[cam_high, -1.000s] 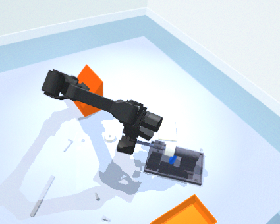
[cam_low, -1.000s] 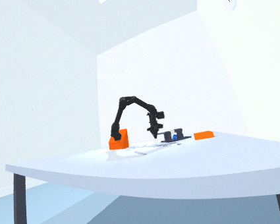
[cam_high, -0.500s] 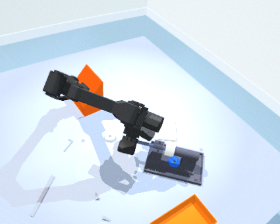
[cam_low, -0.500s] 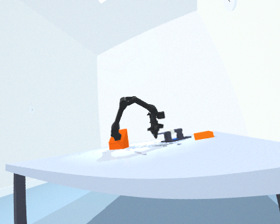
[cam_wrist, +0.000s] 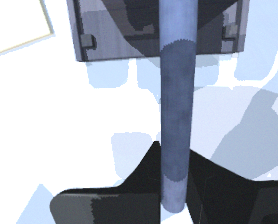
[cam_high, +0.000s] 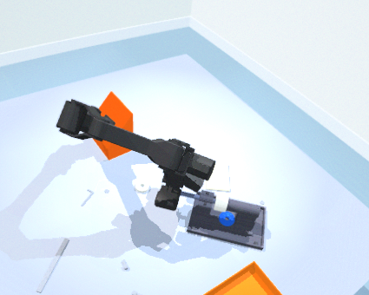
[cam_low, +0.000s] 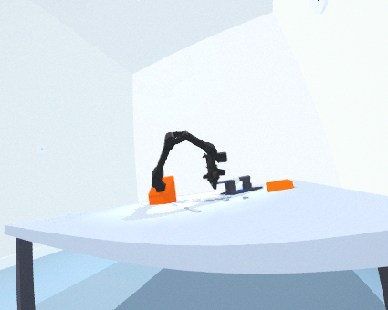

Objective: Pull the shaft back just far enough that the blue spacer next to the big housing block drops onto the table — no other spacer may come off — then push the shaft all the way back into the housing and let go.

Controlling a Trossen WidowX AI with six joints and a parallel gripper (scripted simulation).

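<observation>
My gripper (cam_low: 214,187) (cam_wrist: 164,145) is shut on the grey shaft (cam_high: 187,194) (cam_wrist: 177,110) near its free end; its fingertips are hidden in the top view. The shaft runs through the small support block (cam_high: 207,197) (cam_low: 230,187) toward the big housing block (cam_high: 248,209) (cam_low: 246,182). The blue spacer (cam_high: 227,219) lies flat, off the shaft, on the dark base plate (cam_high: 204,223) (cam_wrist: 112,47). A white spacer (cam_high: 221,203) (cam_low: 235,180) is still on the shaft line between the blocks. Whether the shaft's far end touches the housing cannot be seen.
An orange tray (cam_high: 255,266) (cam_low: 279,186) is beyond the base plate. An orange block (cam_high: 122,124) (cam_low: 169,190) stands by the arm's base. A white ring (cam_high: 141,186), a hex key (cam_high: 88,196), a grey bar (cam_high: 52,265) and small parts lie about. A pale flat panel (cam_wrist: 22,22) is beside the plate.
</observation>
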